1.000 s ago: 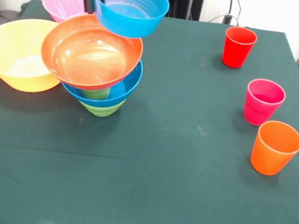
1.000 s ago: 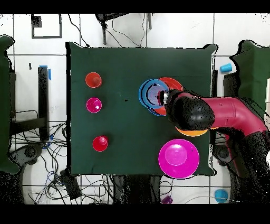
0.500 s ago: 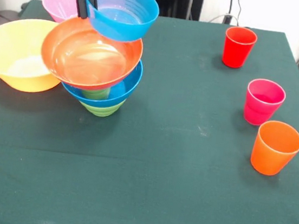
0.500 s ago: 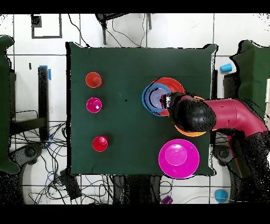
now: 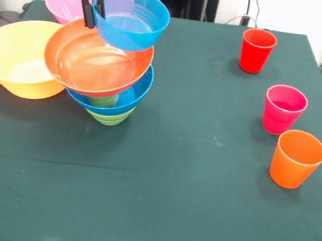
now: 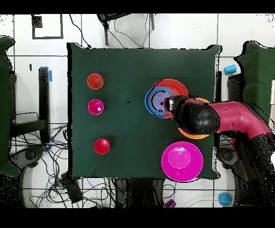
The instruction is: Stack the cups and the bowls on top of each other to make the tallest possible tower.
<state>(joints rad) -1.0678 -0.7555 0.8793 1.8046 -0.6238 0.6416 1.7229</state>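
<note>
The tower [image 5: 109, 85] stands at the left of the front view: a small green bowl [image 5: 110, 116] at the bottom, a wide blue bowl [image 5: 129, 98] on it, then a tilted shallow orange-red bowl [image 5: 94, 62]. My gripper [image 5: 94, 7] is shut on the left rim of the small translucent blue bowl [image 5: 132, 18], which hangs low over the orange-red bowl's far side. From overhead the blue bowl [image 6: 157, 100] lies over the orange-red bowl [image 6: 174, 86], with my gripper [image 6: 171, 103] at its rim. Red [image 5: 256, 50], magenta-pink [image 5: 283, 109] and orange [image 5: 296, 159] cups stand apart at the right.
A big yellow-orange bowl [image 5: 16, 56] sits left of the tower, almost touching it. A big pink bowl [image 5: 69, 0] stands behind, near the table's far edge. The red arm [image 6: 231, 119] reaches over the yellow-orange bowl in the overhead view.
The gripper has come down and shifted slightly left in the front view, carrying the small blue bowl lower over the orange-red bowl. The tower and cups have not moved.
</note>
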